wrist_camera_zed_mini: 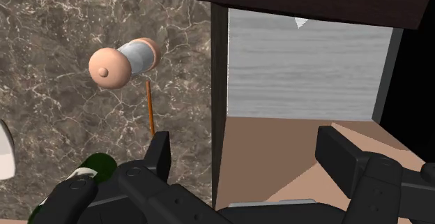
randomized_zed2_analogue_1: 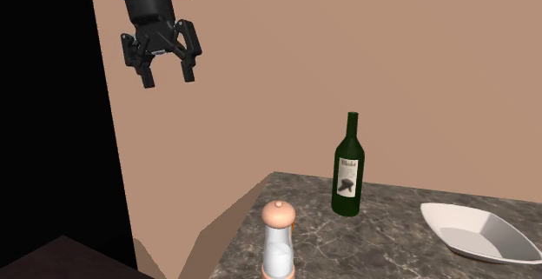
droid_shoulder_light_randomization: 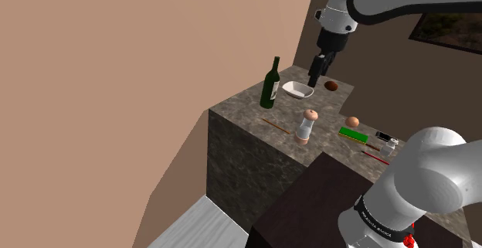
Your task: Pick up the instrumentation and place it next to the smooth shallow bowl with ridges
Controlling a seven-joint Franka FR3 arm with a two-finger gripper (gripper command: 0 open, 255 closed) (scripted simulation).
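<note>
Both my jaws stand wide and empty; the small dark gadget (droid_shoulder_light_randomization: 387, 141) looks light and hard, so I'd pinch its sides.

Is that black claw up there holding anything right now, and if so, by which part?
Nothing is held. The claw hangs open in mid-air, with empty space between its two sides.

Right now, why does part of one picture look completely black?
Second exterior view: that black area is simply undrawn, not shadow. Shoulder view: the counter is bright on top, dimmer down its front. Wrist view: the open claw looks dark.
</note>
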